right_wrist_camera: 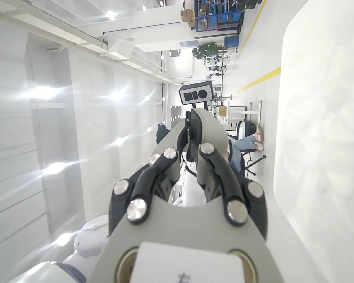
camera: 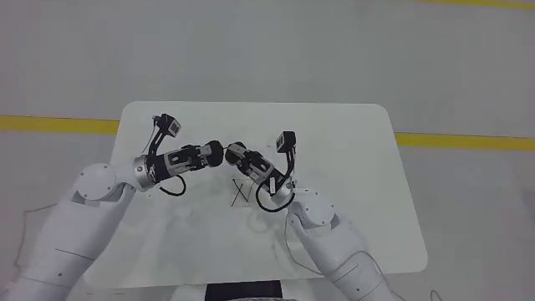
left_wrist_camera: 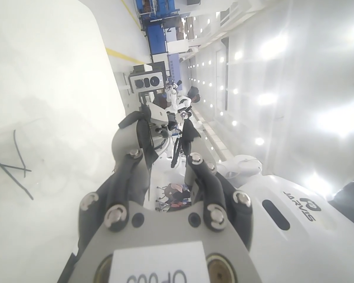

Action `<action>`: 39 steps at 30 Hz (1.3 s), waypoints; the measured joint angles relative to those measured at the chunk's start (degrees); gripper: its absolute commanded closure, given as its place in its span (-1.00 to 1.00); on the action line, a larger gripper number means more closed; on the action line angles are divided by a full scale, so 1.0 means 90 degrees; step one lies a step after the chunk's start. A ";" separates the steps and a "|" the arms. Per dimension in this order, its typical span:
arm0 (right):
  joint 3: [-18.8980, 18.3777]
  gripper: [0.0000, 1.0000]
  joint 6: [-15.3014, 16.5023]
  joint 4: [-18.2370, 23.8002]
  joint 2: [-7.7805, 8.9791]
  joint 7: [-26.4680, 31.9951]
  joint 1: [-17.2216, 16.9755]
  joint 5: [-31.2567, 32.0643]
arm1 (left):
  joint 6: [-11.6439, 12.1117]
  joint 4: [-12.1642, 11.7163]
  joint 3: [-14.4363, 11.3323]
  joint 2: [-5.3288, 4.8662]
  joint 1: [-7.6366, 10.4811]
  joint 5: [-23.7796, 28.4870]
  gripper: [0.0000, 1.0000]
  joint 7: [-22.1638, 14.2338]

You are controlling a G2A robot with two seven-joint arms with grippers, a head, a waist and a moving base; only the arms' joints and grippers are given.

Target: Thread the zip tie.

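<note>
My two grippers meet tip to tip above the middle of the white table [camera: 351, 134]. In the top view the left gripper [camera: 216, 152] comes in from the left and the right gripper [camera: 236, 152] faces it. My left gripper [left_wrist_camera: 163, 126] is open. A thin black zip tie [left_wrist_camera: 176, 150] hangs in the gap between its fingers, running toward the right gripper just beyond. In its own wrist view the right gripper [right_wrist_camera: 191, 125] is shut, pads pressed together; the strip between them is hidden there. Loose black zip ties [camera: 241, 191] [left_wrist_camera: 13, 163] lie crossed on the table below the grippers.
The table's far rounded edge [left_wrist_camera: 100, 30] drops to a grey floor with a yellow line [camera: 468, 140]. Bare table surface lies to the right [camera: 359, 184] and behind the grippers.
</note>
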State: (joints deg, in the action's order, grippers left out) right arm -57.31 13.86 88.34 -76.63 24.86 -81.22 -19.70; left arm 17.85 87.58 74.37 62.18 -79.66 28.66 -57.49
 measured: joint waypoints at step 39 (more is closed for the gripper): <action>-0.0036 1.00 0.0199 -0.0053 0.0004 0.0175 -0.0014 0.0063 | -0.0039 -0.0145 -0.0223 -0.0123 0.0139 0.0105 0.88 0.0049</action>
State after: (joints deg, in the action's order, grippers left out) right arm -57.64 15.65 87.86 -76.60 26.44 -81.35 -19.13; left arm 17.50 86.28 72.37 61.07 -78.41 29.61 -57.05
